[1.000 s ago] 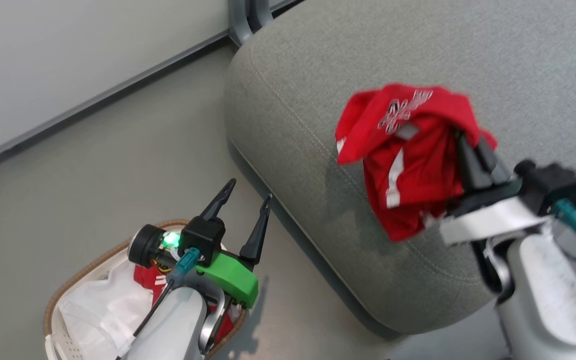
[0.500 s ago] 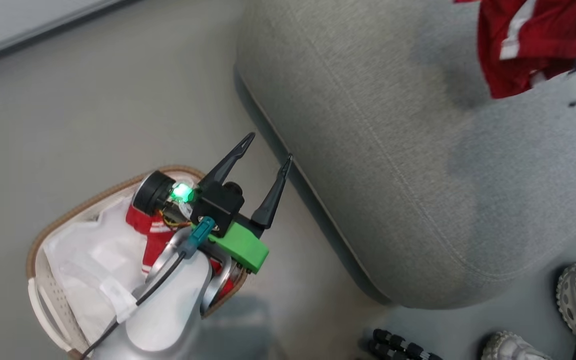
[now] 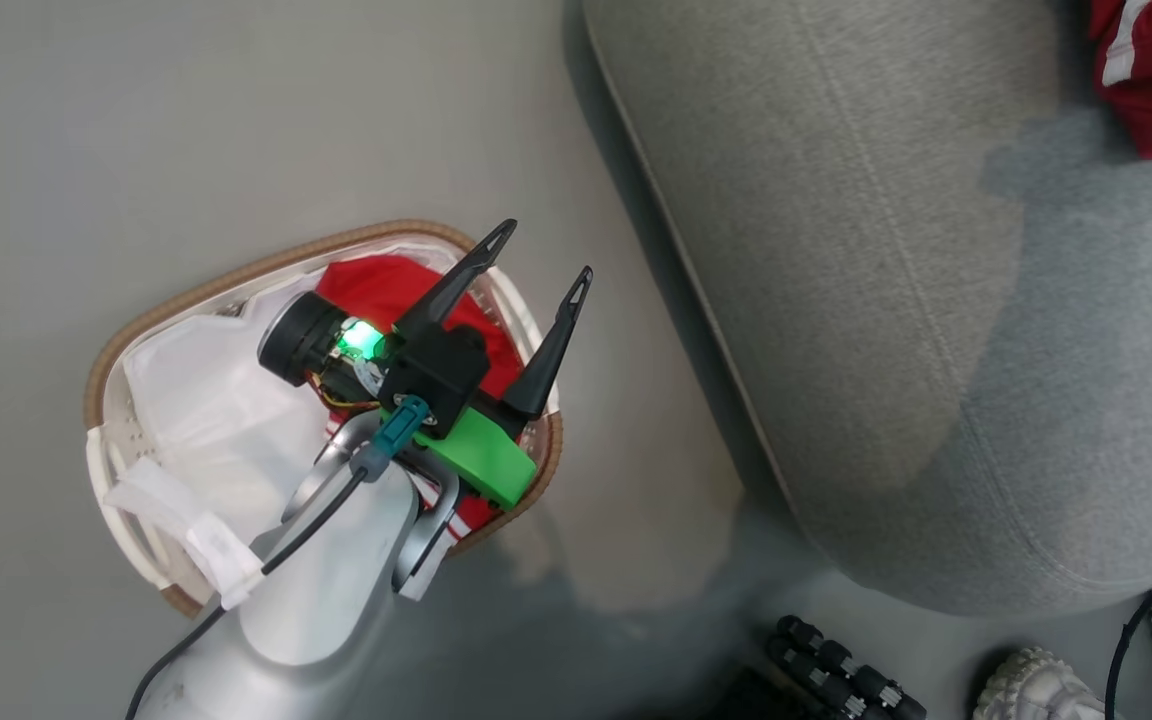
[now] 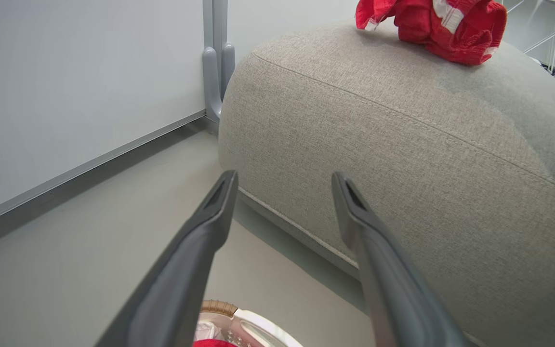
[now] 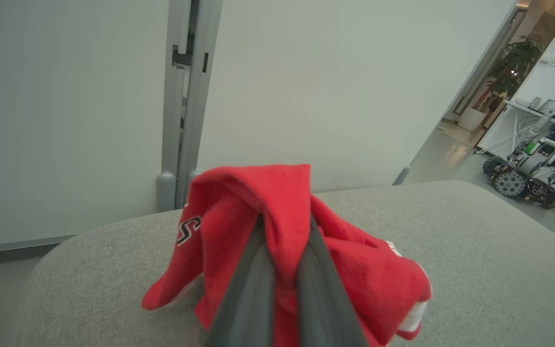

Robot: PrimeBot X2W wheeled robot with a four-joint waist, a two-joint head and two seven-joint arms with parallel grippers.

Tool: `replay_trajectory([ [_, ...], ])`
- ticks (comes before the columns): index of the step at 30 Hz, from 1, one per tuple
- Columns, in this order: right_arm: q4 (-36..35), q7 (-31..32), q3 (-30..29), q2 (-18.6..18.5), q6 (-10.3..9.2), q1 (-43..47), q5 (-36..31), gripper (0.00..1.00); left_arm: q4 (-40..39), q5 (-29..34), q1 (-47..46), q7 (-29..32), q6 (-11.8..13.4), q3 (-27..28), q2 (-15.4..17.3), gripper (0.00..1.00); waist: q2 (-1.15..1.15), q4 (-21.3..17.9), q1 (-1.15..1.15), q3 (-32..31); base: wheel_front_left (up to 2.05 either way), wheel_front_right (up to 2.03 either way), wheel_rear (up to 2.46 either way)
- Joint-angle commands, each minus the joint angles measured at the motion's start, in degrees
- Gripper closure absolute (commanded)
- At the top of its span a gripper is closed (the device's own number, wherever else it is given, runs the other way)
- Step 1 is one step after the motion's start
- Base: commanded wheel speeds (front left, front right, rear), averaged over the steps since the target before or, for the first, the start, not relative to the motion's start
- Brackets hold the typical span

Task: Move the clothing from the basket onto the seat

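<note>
While left claw (image 3: 548, 248) agape over perforated basket (image 3: 236, 275), right claw (image 5: 285, 226) tight around soft clothing (image 5: 258, 193).

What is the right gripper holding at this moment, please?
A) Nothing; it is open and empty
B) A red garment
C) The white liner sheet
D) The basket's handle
B: in the right wrist view the right gripper has its two fingers pressed close together, with a red garment pinched and draped over their tips, above the grey seat.
</note>
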Motion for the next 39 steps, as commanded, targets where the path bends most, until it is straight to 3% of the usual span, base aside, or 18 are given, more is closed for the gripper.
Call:
replay_trajectory([
  [1,0.4,-0.3,0.3,0.0,-0.07,0.7,-0.3,1.0,0.1,-0.4,-1.2,-0.1,-0.3,0.2,0.6,0.0,0.0,2.6,-0.01,2.3,0.0,0.0,0.0],
  [7,2.4,-0.3,0.0,1.0,-0.08,4.7,-0.6,0.97,1.0,-0.8,-0.4,-0.1,-0.3,0.7,0.2,0.0,0.0,3.2,-0.01,1.1,0.0,0.0,0.0],
  [8,2.7,-0.3,0.1,1.0,-0.08,5.7,-0.8,0.64,1.0,-0.9,-0.1,-0.1,-0.3,0.8,0.0,0.0,0.0,3.2,-0.01,0.6,0.0,0.0,0.0],
  [9,2.7,-0.3,0.1,1.0,-0.08,6.6,-0.9,0.51,1.0,-1.0,0.3,-0.1,-0.3,0.9,-0.2,0.0,0.0,3.2,-0.01,0.1,0.0,0.0,0.0],
  [10,2.5,-0.3,-0.2,1.0,-0.08,7.8,-0.8,0.0,1.0,-1.0,0.7,-0.1,-0.3,1.0,-0.4,0.0,0.0,3.2,-0.01,-0.5,0.0,0.0,0.0],
  [20,-3.2,-0.3,-1.7,1.3,-0.07,20.3,0.7,0.0,1.3,-1.4,3.9,-0.1,-0.3,2.2,-2.3,0.0,0.0,2.1,-0.01,-8.3,0.0,0.0,0.0],
  [27,-8.7,-0.3,1.8,1.6,-0.07,26.2,3.1,0.0,1.8,-1.7,7.4,-0.1,0.6,5.1,-3.5,0.0,0.0,2.5,-0.01,-14.1,0.0,0.0,0.0],
  [39,-16.6,-0.3,7.1,5.4,-0.07,32.5,5.7,0.0,2.5,-1.1,14.8,-0.1,3.9,14.2,-4.5,0.0,0.0,8.9,-0.01,-22.5,0.0,0.0,0.0],
])
